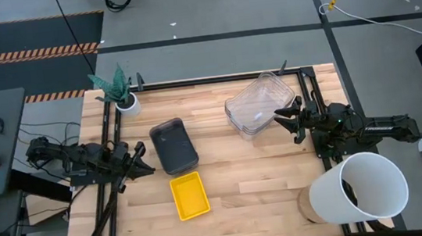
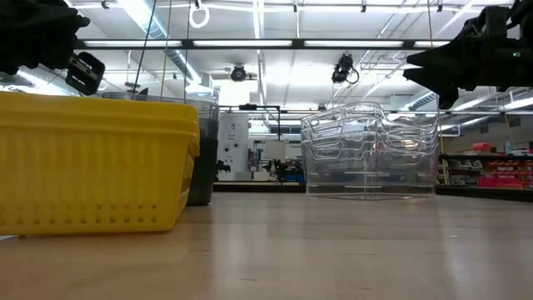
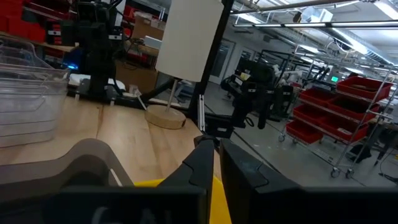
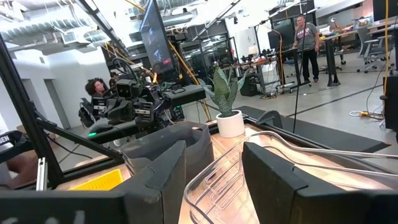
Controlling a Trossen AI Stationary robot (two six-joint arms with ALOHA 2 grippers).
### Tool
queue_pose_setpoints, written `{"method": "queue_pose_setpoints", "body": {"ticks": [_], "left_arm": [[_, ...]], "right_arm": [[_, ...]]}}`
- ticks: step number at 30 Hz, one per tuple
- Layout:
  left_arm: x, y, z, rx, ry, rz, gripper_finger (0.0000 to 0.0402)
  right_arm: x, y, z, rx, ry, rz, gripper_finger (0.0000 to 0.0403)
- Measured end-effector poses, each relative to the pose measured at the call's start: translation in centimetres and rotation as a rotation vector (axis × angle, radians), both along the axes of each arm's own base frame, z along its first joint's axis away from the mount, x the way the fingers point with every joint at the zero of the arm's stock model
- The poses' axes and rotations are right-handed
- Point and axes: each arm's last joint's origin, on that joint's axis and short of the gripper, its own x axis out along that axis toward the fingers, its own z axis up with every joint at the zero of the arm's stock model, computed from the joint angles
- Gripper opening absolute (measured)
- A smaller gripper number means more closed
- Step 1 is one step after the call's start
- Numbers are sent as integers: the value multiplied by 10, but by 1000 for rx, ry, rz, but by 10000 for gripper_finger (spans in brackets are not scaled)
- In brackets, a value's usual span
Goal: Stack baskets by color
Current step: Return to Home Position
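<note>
Three stacks of baskets stand bottoms down on the wooden table. The yellow stack (image 1: pixel 190 195) is nearest the front. The dark grey stack (image 1: pixel 173 145) is just behind it, and the clear stack (image 1: pixel 261 105) is at the far right. My left gripper (image 1: pixel 144 158) hovers left of the grey stack, open by only a narrow gap (image 3: pixel 216 168) and holding nothing. My right gripper (image 1: pixel 286 118) hangs open by the clear stack's right near corner. In the low view it (image 2: pixel 433 62) is above the stack's (image 2: pixel 371 150) top. The clear rim (image 4: pixel 217 180) shows past its fingers.
A big white lamp (image 1: pixel 364 188) stands at the table's near right corner. A small white plant pot (image 1: pixel 125 103) stands at the far left. Bare wood lies across the table's middle and front. Black frame rails run along both sides. People are in the room beyond.
</note>
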Motion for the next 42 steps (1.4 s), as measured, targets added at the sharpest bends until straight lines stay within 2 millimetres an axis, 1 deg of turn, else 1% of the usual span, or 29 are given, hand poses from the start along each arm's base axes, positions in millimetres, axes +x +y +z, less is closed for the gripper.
{"method": "queue_pose_setpoints", "body": {"ticks": [10, 19, 27, 37, 42], "left_arm": [[0, 0, 0, 1, 0, 0, 26], [0, 0, 0, 1, 0, 0, 36], [0, 0, 0, 1, 0, 0, 26], [0, 0, 0, 0, 0, 0, 36], [0, 0, 0, 0, 0, 0, 30]], "right_arm": [[0, 0, 0, 0, 0, 0, 163], [0, 0, 0, 0, 0, 0, 163], [0, 0, 0, 0, 0, 0, 162], [0, 0, 0, 0, 0, 0, 161], [0, 0, 0, 0, 0, 0, 161]]}}
